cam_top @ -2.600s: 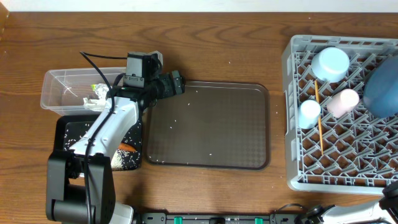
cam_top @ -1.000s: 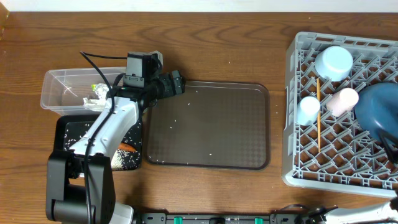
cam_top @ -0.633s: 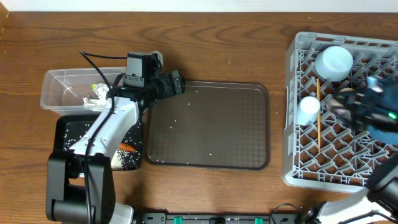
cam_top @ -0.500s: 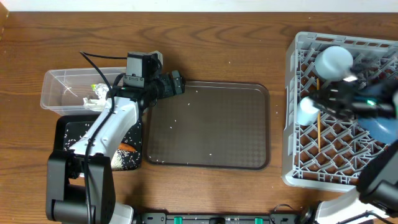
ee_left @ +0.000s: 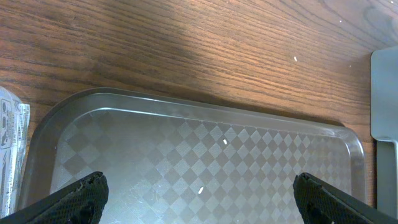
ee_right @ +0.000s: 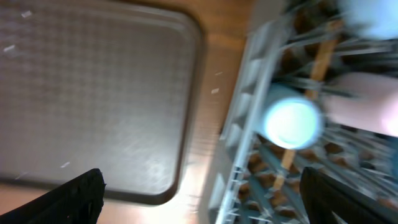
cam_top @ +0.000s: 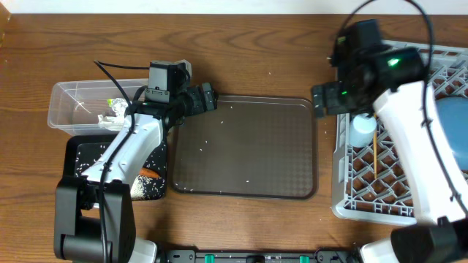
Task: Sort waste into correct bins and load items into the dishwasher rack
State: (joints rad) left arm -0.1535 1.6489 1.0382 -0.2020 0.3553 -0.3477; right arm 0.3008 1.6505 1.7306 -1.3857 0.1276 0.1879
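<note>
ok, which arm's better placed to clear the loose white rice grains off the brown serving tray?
Left, likely. The left pincer, open, hangs over the brown serving tray with white rice grains right below; the right pincer sits at its edge by the grey lattice rack.

You saw little of the large square grey plastic rack (cam_top: 340, 183): the right arm (cam_top: 406, 131) lay across it, and the right edge cut off both it and the large dark-blue round plate (cam_top: 455, 131). The right wrist view was smeared, the small light-blue cup (ee_right: 292, 122) and small pink cup (ee_right: 367, 106) mere blurs. The left arm (cam_top: 128, 150) hid part of the shallow black rectangular tray (cam_top: 80, 152) and the small orange carrot (cam_top: 150, 174).
</note>
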